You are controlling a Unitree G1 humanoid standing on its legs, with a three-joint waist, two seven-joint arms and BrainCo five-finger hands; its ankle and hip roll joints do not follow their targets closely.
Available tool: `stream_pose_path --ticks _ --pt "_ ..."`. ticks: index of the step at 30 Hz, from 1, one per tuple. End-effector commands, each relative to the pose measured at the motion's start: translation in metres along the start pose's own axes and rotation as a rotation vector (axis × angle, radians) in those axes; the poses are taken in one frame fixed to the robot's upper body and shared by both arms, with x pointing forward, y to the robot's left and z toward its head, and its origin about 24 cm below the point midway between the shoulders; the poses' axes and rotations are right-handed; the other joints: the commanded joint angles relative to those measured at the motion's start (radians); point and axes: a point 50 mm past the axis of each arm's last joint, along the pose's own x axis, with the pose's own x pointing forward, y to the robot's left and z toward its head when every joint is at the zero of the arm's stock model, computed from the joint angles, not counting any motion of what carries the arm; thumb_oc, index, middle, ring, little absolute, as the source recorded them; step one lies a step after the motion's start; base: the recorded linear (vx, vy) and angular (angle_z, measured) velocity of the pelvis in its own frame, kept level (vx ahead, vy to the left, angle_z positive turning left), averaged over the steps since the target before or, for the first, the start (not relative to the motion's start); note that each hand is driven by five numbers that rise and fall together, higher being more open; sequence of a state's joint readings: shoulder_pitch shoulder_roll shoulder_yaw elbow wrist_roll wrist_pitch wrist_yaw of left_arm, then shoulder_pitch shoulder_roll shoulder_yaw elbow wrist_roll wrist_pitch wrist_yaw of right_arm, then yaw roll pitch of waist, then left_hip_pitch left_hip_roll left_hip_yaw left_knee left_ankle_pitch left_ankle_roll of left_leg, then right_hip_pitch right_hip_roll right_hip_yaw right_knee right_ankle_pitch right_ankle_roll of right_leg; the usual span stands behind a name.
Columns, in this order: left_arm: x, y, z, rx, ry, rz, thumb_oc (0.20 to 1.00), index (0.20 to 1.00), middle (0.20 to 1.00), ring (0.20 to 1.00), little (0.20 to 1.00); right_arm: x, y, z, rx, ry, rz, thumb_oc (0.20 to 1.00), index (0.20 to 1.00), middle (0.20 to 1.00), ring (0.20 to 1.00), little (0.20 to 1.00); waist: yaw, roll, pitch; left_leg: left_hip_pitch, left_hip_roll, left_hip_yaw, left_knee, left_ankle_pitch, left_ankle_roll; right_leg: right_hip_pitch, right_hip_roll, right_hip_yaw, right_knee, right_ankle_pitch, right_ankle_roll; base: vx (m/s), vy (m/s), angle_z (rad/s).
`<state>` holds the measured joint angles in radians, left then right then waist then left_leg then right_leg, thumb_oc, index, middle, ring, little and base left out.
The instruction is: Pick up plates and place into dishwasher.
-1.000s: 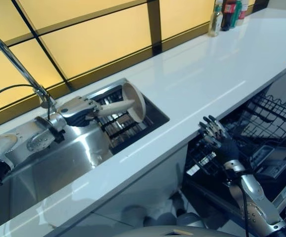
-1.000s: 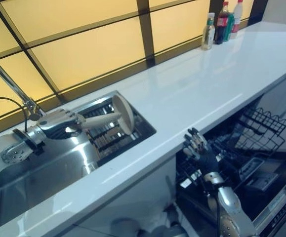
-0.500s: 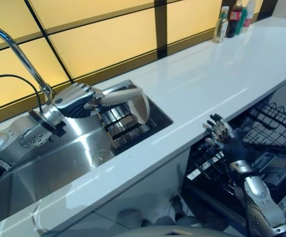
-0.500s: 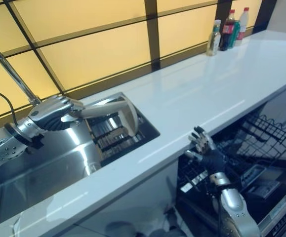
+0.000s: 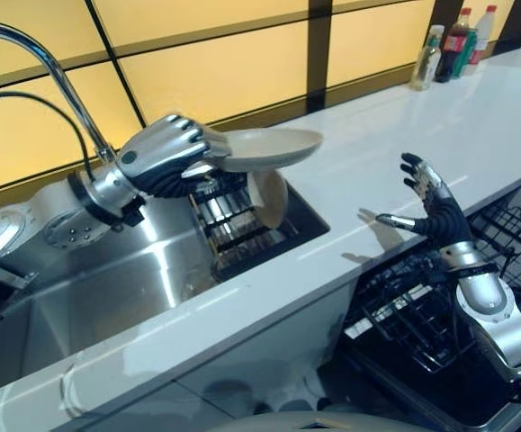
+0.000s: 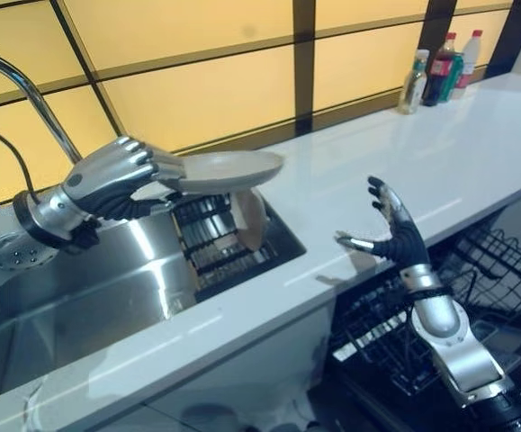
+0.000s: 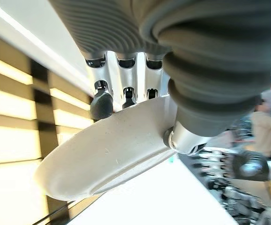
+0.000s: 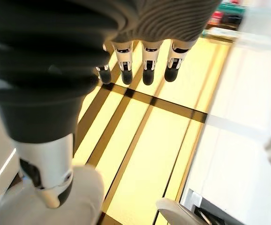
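Cream and round, a shallow plate [image 5: 269, 148] is held up in the air by the left hand [image 5: 166, 160]. The fingers lie over the top of the plate's near edge and the thumb presses from below, so the hand pinches it. The plate lies almost flat and sticks out from the hand toward the robot's right. It hangs above the shiny steel sink [image 5: 107, 288] and the dark dish rack [image 5: 233, 220] that sits inside it. A second cream plate [image 5: 271, 198] stands on its edge in the rack, just under the held one.

A curved silver tap [image 5: 53, 67] rises behind the left arm. The long white bench [image 5: 404, 135] runs along in front of the yellow wall panels [image 5: 233, 67]. Some bottles [image 5: 453, 45] stand at the far end of the bench.

The right hand [image 5: 429, 205] is raised over the front edge of the bench, well apart from the plate. Its fingers are spread wide and straight, and it holds nothing. Below it, the black wire basket [image 5: 413, 315] of the open dishwasher sticks out.
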<state>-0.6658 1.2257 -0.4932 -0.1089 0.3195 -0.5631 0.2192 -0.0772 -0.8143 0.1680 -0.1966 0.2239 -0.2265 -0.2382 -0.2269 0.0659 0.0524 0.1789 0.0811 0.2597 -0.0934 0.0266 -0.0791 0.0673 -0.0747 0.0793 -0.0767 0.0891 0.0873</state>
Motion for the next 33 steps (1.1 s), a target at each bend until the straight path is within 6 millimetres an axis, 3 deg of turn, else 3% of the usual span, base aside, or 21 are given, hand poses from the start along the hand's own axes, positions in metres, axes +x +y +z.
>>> stream_pose_path --ticks 1,9,27,28,29,30,33 --pt "0.018 0.022 -0.001 -0.016 -0.017 0.099 0.200 0.200 0.200 0.200 0.200 0.020 -0.005 0.040 -0.140 -0.215 0.014 1.000 1.000 1.000 1.000 1.000 0.022 -0.017 -0.028 -0.056 0.001 -0.081 0.036 -0.061 0.033 -0.042 -0.036 0.002 0.074 -0.067 0.103 0.00 0.006 -0.04" --pt "0.034 0.010 0.012 -0.071 -0.077 0.055 0.200 0.200 0.200 0.200 0.200 0.036 0.007 0.057 -0.186 -0.307 0.028 1.000 1.000 1.000 1.000 1.000 0.029 -0.020 -0.027 -0.057 -0.002 -0.089 0.035 -0.065 0.036 -0.042 -0.035 0.010 0.075 -0.070 0.103 0.00 0.001 0.00" --pt "0.040 0.003 0.018 -0.086 -0.094 0.048 0.200 0.200 0.200 0.200 0.200 0.031 0.043 0.096 -0.076 -0.531 0.267 1.000 1.000 1.000 1.000 1.000 0.050 -0.027 -0.024 -0.066 -0.006 -0.108 0.033 -0.061 0.037 -0.045 -0.039 0.004 0.079 -0.075 0.100 0.00 -0.001 0.02" --pt "0.040 0.002 0.018 -0.088 -0.096 0.049 0.200 0.200 0.200 0.200 0.200 0.031 0.045 0.097 -0.084 -0.536 0.268 0.881 0.881 0.881 0.881 0.881 0.050 -0.027 -0.024 -0.066 -0.006 -0.109 0.032 -0.060 0.037 -0.045 -0.039 0.004 0.079 -0.074 0.100 0.00 0.000 0.00" --pt "0.039 0.001 0.019 -0.090 -0.098 0.048 0.200 0.200 0.200 0.200 0.200 0.031 0.046 0.097 -0.094 -0.538 0.268 0.263 0.263 0.263 0.263 0.263 0.051 -0.027 -0.024 -0.066 -0.007 -0.109 0.031 -0.060 0.037 -0.045 -0.039 0.005 0.078 -0.074 0.099 0.00 0.000 0.00" --pt "0.039 0.000 0.019 -0.089 -0.100 0.047 0.200 0.200 0.200 0.200 0.200 0.031 0.047 0.097 -0.100 -0.535 0.270 0.200 0.200 0.200 0.200 0.200 0.051 -0.027 -0.025 -0.065 -0.006 -0.108 0.030 -0.059 0.037 -0.044 -0.039 0.005 0.077 -0.074 0.100 0.00 0.000 0.00" --pt "0.037 0.000 0.020 -0.084 -0.105 0.050 0.200 0.200 0.200 0.200 0.200 0.032 0.045 0.094 -0.105 -0.505 0.279 0.200 0.200 0.200 0.200 0.200 0.052 -0.027 -0.025 -0.066 -0.006 -0.107 0.030 -0.058 0.037 -0.044 -0.039 0.004 0.078 -0.074 0.099 0.00 0.000 0.00"
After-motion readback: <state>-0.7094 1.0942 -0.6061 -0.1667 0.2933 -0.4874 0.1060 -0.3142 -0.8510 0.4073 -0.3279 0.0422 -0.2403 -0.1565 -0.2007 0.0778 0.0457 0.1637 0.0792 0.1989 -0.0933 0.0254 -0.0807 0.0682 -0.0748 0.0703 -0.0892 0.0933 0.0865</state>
